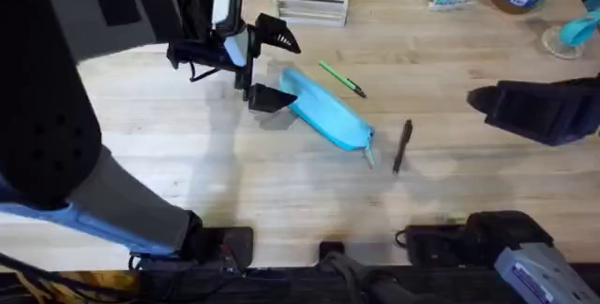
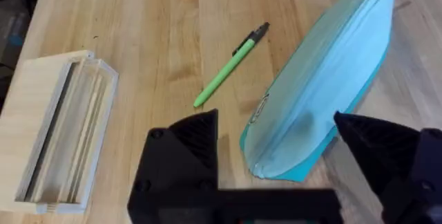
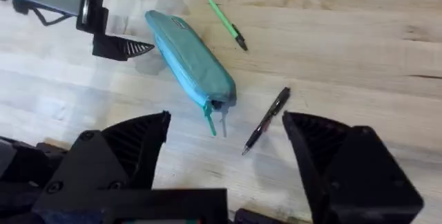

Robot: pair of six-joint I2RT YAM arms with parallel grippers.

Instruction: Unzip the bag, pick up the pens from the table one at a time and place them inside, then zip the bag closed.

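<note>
The bag (image 1: pixel 328 114) lies slantwise near the middle of the table (image 1: pixel 234 182), its zip pull and cord at the end nearer the front edge, the other end toward the back. You have the left gripper (image 1: pixel 267 65) spread wide just above that far end, not yet closed on it. Judge the bag soft and light: it will crumple and slide on the smooth wood if you tug the zip without pinning it, so clamp the far end firmly before anything pulls. The pull tab is small and floppy; take it close to the slider.

The green pen (image 1: pixel 342 80) lies just beside the bag on the back-edge side, apart from it. The black pen (image 1: pixel 402 145) lies near the pull end, toward the right edge. Both look thin, stiff and smooth, likely to roll; pinch each across its middle.

Your right gripper (image 3: pixel 228 148) hangs open wide above the table, holding nothing, looking down on the black pen and the pull.

A pale slotted block (image 2: pixel 59 137) sits near the middle of the back edge, and containers crowd the back-right corner; the middle gives you room.
</note>
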